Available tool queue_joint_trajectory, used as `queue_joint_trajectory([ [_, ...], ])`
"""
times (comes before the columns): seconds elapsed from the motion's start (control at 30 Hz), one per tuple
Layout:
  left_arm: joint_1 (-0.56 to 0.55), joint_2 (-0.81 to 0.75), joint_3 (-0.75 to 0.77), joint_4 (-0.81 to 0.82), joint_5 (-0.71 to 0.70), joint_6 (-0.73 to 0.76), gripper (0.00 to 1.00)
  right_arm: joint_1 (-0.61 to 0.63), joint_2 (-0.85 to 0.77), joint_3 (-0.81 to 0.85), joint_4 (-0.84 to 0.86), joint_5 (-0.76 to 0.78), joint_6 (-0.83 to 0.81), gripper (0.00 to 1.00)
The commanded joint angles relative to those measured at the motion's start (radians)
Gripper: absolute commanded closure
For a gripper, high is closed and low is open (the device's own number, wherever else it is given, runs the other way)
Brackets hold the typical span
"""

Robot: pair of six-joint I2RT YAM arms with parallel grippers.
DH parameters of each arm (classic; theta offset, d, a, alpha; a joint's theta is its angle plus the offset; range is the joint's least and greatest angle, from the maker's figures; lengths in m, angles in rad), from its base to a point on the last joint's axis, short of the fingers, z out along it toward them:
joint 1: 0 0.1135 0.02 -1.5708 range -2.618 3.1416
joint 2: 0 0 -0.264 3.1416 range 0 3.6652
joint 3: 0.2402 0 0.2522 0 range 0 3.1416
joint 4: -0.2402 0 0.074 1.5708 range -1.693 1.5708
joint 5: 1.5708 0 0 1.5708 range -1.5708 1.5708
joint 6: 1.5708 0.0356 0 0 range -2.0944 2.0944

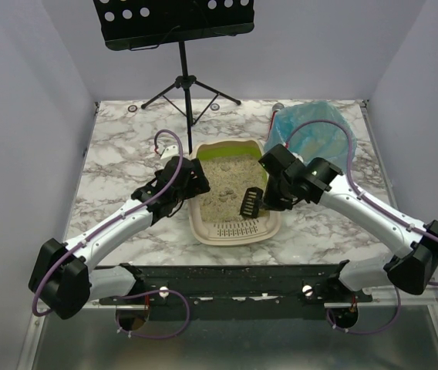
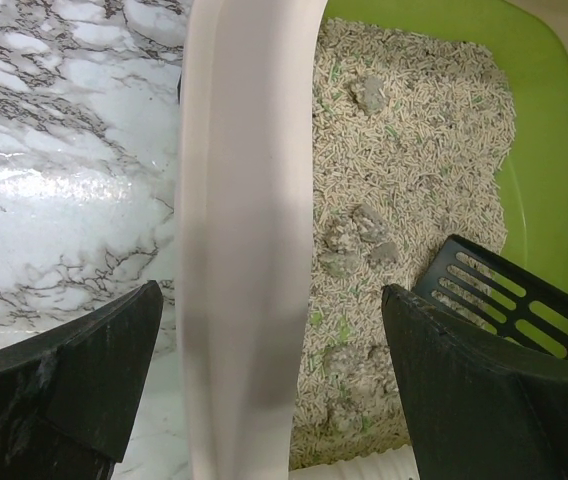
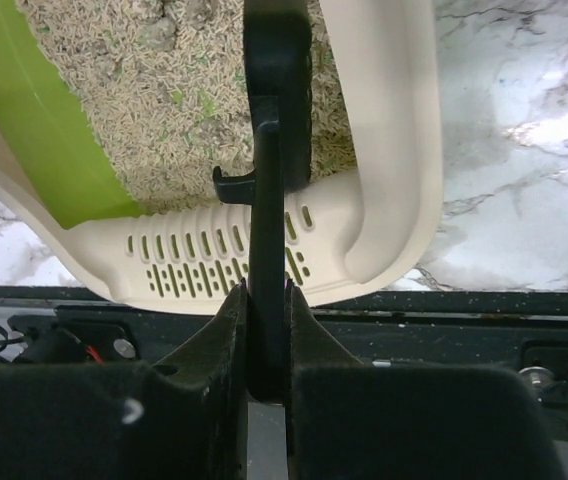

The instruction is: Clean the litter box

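The litter box (image 1: 198, 222) is a beige tray with a lime-green inner rim, holding tan granules and grey clumps (image 2: 359, 235). It lies mid-table with its slotted grille (image 3: 184, 262) toward the arm bases. My left gripper (image 2: 271, 292) is open and straddles the box's left rim (image 2: 244, 200), one finger over the marble and one over the litter. In the top view, the left gripper (image 1: 196, 181) sits at that left wall. My right gripper (image 3: 267, 295) is shut on the handle of a black slotted scoop (image 3: 276, 120). The scoop (image 1: 250, 202) is held above the granules near the box's right side.
A bin lined with a translucent blue bag (image 1: 315, 131) stands at the back right of the marble table (image 1: 119, 154). A black music stand (image 1: 184, 77) rises behind the box. The black mounting rail (image 1: 234, 281) runs along the near edge.
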Motion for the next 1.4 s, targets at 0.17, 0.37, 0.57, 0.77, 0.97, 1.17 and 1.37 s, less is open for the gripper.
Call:
queue_joint_trajectory([
  [0.17, 0.003, 0.015, -0.008, -0.014, 0.009, 0.023, 0.01, -0.002, 0.067, -0.116, 0.136, -0.18, 0.102, 0.99],
  [0.37, 0.003, 0.005, -0.034, 0.015, 0.023, 0.011, 0.01, -0.002, 0.009, -0.285, 0.398, -0.164, 0.294, 0.99],
  [0.57, 0.003, 0.002, -0.066, 0.052, 0.047, -0.011, 0.05, -0.002, 0.058, -0.303, 0.478, 0.012, 0.423, 0.99],
  [0.77, 0.003, -0.03, -0.097, 0.056, 0.043, -0.034, 0.05, -0.002, 0.144, -0.318, 0.536, 0.104, 0.555, 0.99],
  [0.97, 0.003, -0.053, -0.116, 0.048, 0.021, -0.052, 0.06, -0.004, 0.187, -0.325, 0.557, 0.227, 0.679, 0.99],
  [1.17, 0.003, -0.053, -0.122, 0.05, 0.027, -0.063, 0.08, -0.009, 0.234, -0.309, 0.547, 0.278, 0.71, 0.99],
  [1.37, 0.003, -0.05, -0.125, 0.053, 0.027, -0.072, 0.08, -0.018, 0.316, -0.311, 0.553, 0.255, 0.736, 0.99],
])
